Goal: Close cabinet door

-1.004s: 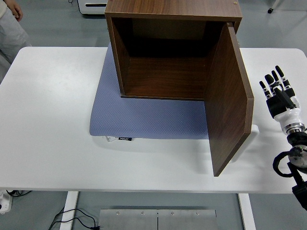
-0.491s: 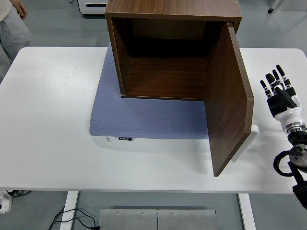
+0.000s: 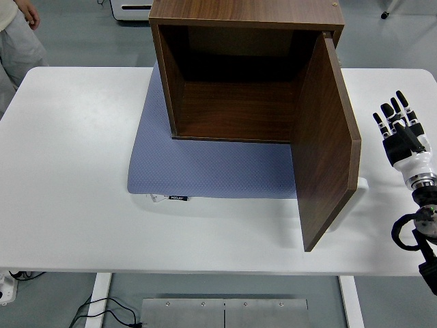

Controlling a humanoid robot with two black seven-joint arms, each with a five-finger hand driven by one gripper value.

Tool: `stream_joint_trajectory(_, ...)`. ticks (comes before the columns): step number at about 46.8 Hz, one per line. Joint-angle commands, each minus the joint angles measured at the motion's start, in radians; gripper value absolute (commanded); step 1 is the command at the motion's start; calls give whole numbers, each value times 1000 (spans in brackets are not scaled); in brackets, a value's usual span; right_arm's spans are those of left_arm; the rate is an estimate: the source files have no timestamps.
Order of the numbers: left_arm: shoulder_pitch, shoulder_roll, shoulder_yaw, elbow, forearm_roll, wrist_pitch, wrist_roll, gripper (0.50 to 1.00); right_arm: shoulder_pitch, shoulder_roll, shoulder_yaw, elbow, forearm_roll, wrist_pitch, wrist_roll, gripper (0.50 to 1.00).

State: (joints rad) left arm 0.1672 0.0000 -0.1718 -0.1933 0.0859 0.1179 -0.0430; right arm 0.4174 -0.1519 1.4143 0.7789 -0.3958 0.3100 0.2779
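A dark wooden cabinet (image 3: 235,75) stands on a blue-grey mat (image 3: 205,164) at the middle back of the white table (image 3: 75,171). Its inside is empty. Its door (image 3: 326,143) is hinged on the right and swung wide open, pointing toward the table's near edge. My right hand (image 3: 399,126) hovers over the table's right edge, to the right of the door and apart from it, with its fingers straight and spread, holding nothing. The left arm is out of view.
A small white piece (image 3: 362,186) shows on the table behind the door's lower edge. A person (image 3: 17,34) stands at the top left, beyond the table. A white unit (image 3: 130,8) sits on the floor behind the cabinet.
My right hand has drifted slightly to the right, away from the door. The person at the top left has shifted a little. The cabinet and door have not moved.
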Motion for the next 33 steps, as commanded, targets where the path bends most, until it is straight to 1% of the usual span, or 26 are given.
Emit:
stream_joint_trajectory(1, 0, 0, 0, 0, 0, 0, 0, 1000, 0, 0, 0, -1, 0, 0, 1, 1000)
stream_joint_trajectory(33, 0, 0, 0, 0, 0, -1, 0, 1000, 3, 0, -2, 0, 0, 1, 1, 1000)
